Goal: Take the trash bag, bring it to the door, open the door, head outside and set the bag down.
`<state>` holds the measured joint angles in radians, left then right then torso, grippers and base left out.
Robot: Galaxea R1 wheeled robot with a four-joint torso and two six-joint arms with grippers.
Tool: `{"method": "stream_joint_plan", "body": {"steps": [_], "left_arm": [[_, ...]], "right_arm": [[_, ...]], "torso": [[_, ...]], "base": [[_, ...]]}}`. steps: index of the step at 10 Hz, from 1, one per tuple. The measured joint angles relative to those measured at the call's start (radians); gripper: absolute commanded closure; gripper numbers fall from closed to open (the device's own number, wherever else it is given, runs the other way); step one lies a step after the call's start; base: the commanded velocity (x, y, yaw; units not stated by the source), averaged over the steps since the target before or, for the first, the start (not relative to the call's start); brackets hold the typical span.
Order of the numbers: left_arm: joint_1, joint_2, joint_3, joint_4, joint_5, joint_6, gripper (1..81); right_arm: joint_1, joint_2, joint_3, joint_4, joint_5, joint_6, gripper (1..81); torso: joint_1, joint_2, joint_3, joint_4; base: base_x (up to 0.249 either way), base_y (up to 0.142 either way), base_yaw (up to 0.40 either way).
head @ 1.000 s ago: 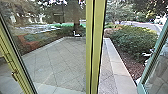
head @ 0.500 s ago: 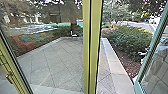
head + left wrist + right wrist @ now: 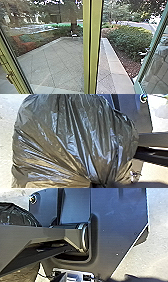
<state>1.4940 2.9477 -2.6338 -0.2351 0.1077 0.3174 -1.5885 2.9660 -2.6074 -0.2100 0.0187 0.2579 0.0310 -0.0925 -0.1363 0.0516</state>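
Presently, the trash bag [image 3: 72,139] is at the left gripper [image 3: 98,185], with the fingers pinching its gathered neck. The bag's long axis runs outward from the fingers: folds fan from the tight neck into a wide, full body. Judged from this layout, the load hangs neck up, with the bulk below the grip and free to swing. The left arm is the nearer arm and carries the load. In the right wrist view, a dark plastic bulge [image 3: 15,215], probably the same bag, lies beyond the robot's jointed bar [image 3: 42,235], near the body plate [image 3: 120,225]. The state of the right gripper cannot be told. Ahead, the door post [image 3: 92,47] stands close to the middle of the head view. A glass pane [image 3: 50,60] lies to the left of the post. The gap lies to its right, between the post and a green-edged door leaf [image 3: 157,67] that appears to stand open. Paving [image 3: 105,80] and a shrub [image 3: 127,37] show through this gap. The governing relation is therefore lateral: the bag is on the robot's left side, while the way out is right of the post. Insufficient clearance on the left could snag the bag on the post.
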Motion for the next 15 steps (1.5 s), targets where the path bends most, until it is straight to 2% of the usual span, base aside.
{"method": "stream_joint_plan", "body": {"steps": [9, 15], "left_arm": [[-0.003, 0.034, -0.071, 0.000, -0.038, 0.000, 81.1], [-0.002, 0.033, -0.072, 0.000, -0.049, 0.000, 81.1]], "right_arm": [[0.001, 0.064, -0.099, 0.000, 0.000, 0.001, 1.0], [-0.001, 0.078, -0.123, 0.000, -0.001, 0.001, 1.0]], "torso": [[0.000, 0.000, 0.000, 0.000], [0.000, 0.000, 0.000, 0.000]], "base": [[0.000, 0.000, 0.000], [0.000, -0.086, 0.000]]}}
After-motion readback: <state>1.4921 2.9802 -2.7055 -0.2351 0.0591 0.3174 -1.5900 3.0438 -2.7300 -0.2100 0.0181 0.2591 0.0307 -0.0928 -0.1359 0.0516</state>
